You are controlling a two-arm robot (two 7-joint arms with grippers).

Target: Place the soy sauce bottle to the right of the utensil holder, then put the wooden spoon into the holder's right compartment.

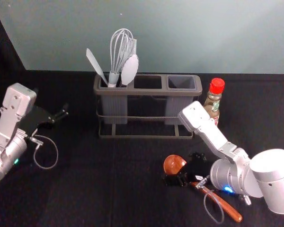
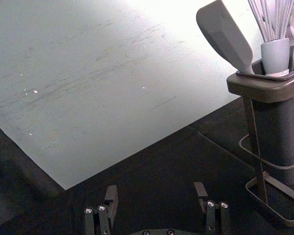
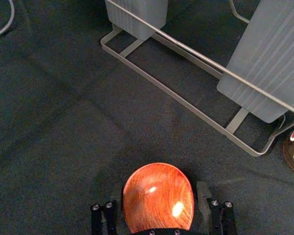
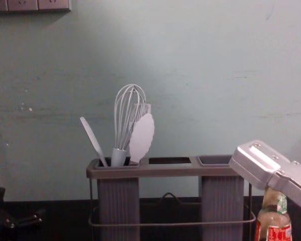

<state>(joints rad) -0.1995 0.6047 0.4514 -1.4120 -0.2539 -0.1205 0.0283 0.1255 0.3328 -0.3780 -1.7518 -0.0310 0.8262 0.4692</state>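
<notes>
"Where's the wooden spoon [image 1: 174, 164]?"

"On the bench [image 1: 75, 189], in front of the utensil holder [image 1: 146, 91], towards its right end. The bowl is nearer the holder, and the handle slants away from it to the right."

"And the right gripper [image 1: 184, 168]?"

"In front of the holder too, low over the spoon near its bowl. Its fingers are spread wide, one either side of the bowl, without gripping it."

"The soy sauce bottle [image 1: 214, 105]?"

"Upright, just beside the holder on its right. The right arm reaches across in front of it."

"What about the left gripper [image 1: 57, 116]?"

"Parked to the left of the holder, fingers well apart, holding nothing. The whisk [image 1: 120, 47] stands in the holder's left compartment."
</notes>
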